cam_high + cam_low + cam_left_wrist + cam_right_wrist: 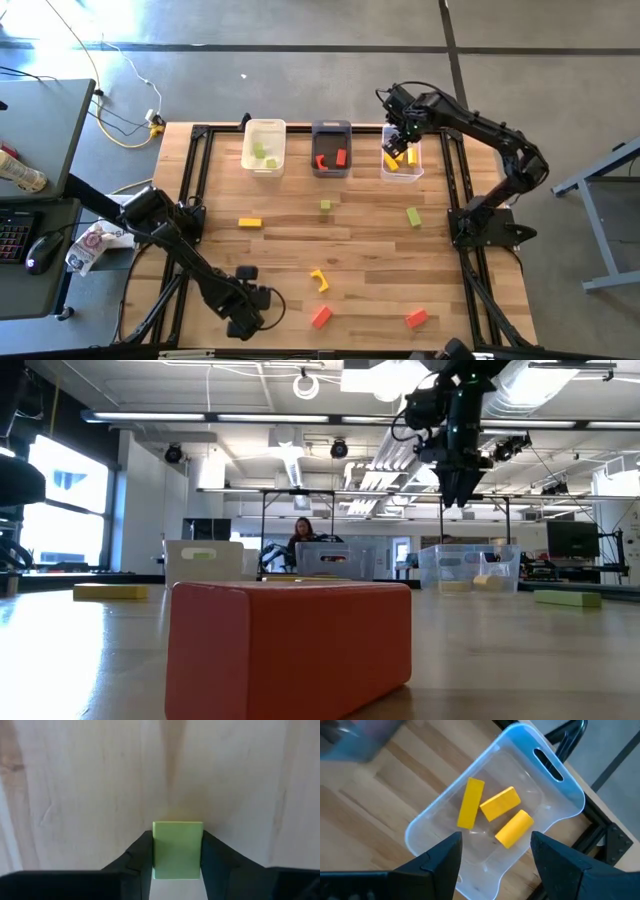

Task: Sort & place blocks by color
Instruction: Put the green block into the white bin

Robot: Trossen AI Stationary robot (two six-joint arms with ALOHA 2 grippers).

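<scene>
Currently the left gripper [177, 865], at the lower left of the high view, clamps a light green block [177, 849] squarely against the tabletop [90, 795]; confirm even side contact before lifting toward the white bin [265, 147].

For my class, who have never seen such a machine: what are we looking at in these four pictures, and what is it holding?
Two robot arms sort blocks by colour on a wooden table. One camera looks down from above, one sits at table height, and one rides on each wrist. The left pincer has its fingers either side of a green block on the table. The right pincer hangs open and empty above the clear bin, where three yellow blocks lie. Other blocks are loose on the table, including a red block.
</scene>
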